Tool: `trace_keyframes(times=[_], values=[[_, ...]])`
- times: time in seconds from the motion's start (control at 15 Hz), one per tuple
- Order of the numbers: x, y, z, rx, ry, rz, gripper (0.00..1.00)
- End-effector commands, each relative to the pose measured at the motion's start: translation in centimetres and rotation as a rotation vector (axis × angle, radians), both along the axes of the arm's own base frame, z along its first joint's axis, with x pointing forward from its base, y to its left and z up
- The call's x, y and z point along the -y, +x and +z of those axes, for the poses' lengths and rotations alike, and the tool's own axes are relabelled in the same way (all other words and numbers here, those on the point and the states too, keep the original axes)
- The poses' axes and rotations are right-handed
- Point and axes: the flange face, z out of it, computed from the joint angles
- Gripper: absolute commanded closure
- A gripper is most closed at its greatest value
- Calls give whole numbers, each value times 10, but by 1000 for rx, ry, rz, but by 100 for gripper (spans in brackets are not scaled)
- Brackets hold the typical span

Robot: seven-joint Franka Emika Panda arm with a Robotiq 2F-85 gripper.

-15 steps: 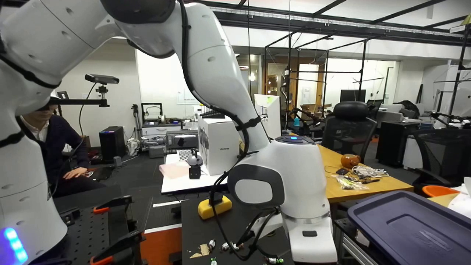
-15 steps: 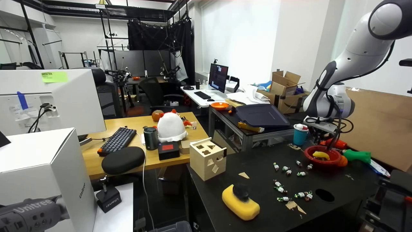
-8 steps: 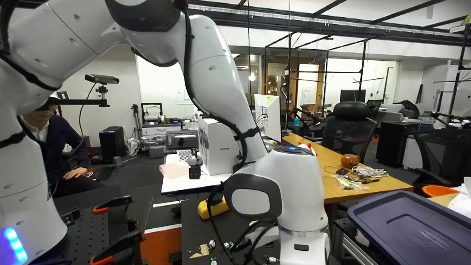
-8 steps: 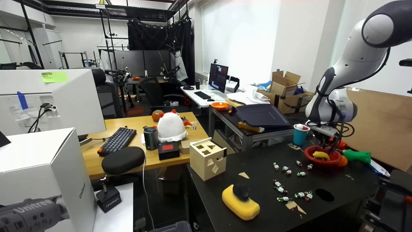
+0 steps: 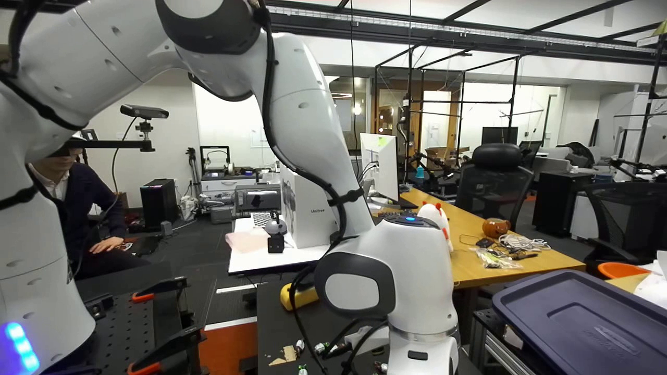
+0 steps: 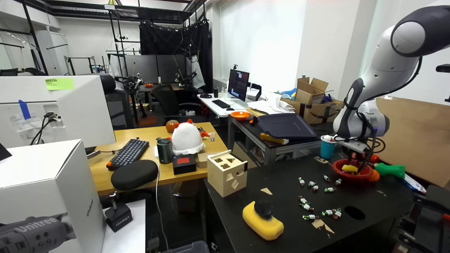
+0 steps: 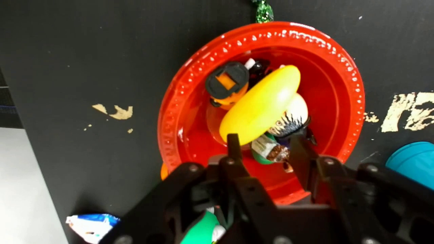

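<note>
Probably at release, the hand (image 7: 266, 143), jaws partway apart and gripping nothing, hovers over wrapped candy (image 7: 271, 149) in the red bowl (image 7: 352, 88); a careful lift seems next.

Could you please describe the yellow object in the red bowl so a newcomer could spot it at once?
On the black table, near the turquoise cup, stands a round red bowl. Inside, the yellow object partly covers its neighbours in the wrist view. Unlike the black-topped orange toy and the pale, streaked toy, it is long, smooth and plain yellow.
</note>
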Motion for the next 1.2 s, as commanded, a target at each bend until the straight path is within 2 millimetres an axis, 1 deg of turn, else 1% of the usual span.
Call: trace_keyframes(times=[0.0, 0.2, 0.27, 0.4, 0.53, 0.8, 0.93, 1.13], values=[[-5, 4, 7, -11, -5, -14, 25], [-11, 9, 13, 8, 0, 8, 2], [-14, 12, 15, 13, 1, 23, 0], [-21, 20, 20, 28, 9, 65, 0], [-37, 37, 25, 50, 20, 137, 0], [-77, 72, 32, 86, 73, 290, 0], [-95, 84, 31, 98, 101, 358, 0], [-113, 91, 22, 94, 153, 405, 0]])
